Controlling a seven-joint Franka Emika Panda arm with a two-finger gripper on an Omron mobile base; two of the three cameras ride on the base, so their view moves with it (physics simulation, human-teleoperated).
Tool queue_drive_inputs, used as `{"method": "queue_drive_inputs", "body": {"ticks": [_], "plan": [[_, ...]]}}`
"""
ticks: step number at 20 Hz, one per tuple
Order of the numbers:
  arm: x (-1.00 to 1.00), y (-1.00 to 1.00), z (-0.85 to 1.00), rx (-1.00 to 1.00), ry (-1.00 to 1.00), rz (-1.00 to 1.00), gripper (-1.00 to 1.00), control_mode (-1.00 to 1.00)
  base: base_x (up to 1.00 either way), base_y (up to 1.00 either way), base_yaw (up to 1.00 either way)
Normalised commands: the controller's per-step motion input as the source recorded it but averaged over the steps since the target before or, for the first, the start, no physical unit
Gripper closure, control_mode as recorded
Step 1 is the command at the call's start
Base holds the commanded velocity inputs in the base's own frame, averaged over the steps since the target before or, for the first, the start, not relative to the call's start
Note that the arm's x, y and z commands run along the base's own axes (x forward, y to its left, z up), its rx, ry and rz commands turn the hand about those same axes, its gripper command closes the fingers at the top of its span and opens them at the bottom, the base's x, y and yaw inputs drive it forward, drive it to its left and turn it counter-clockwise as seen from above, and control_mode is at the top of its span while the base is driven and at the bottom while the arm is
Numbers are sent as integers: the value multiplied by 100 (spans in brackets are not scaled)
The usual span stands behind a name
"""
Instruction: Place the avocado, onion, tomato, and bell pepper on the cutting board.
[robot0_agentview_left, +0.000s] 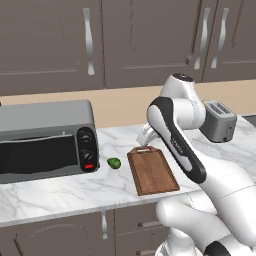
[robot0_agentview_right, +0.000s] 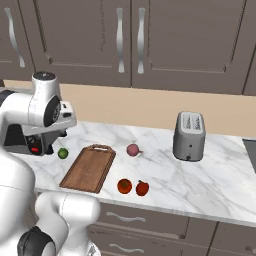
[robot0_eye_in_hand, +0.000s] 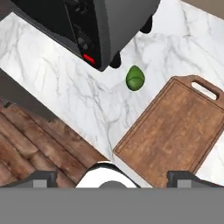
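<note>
Hovering high over counter front edge, gripper (robot0_eye_in_hand: 112, 175) spread wide, nothing held. Avocado (robot0_eye_in_hand: 135, 78) lying between toaster oven (robot0_eye_in_hand: 87, 26) and cutting board (robot0_eye_in_hand: 175, 131), board bare. Risk: glossy fruit squeezed off-centre, rolled under oven.

No writing, brand, number or sign can be read anywhere in these views. The toaster oven (robot0_agentview_left: 47, 140) at the left end of the counter has two dark dials and a small red button on its control panel, all without legible marks; the toaster (robot0_agentview_right: 189, 135) near the back right and the cutting board (robot0_eye_in_hand: 175, 131) are unmarked too.
</note>
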Motion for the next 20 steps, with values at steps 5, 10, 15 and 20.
{"method": "queue_drive_inputs", "body": {"ticks": [5, 10, 15, 20], "plan": [[-1, 36, -38, 0, 0, 25, -100, -100, 0, 0, 0], [31, 30, -38, -2, 1, 2, -100, -100, 0, 0, 0], [40, 5, -32, 0, 0, 0, -100, -100, 0, 0, 0], [38, 0, -30, 0, 0, 0, -100, -100, 0, 0, 0]]}}
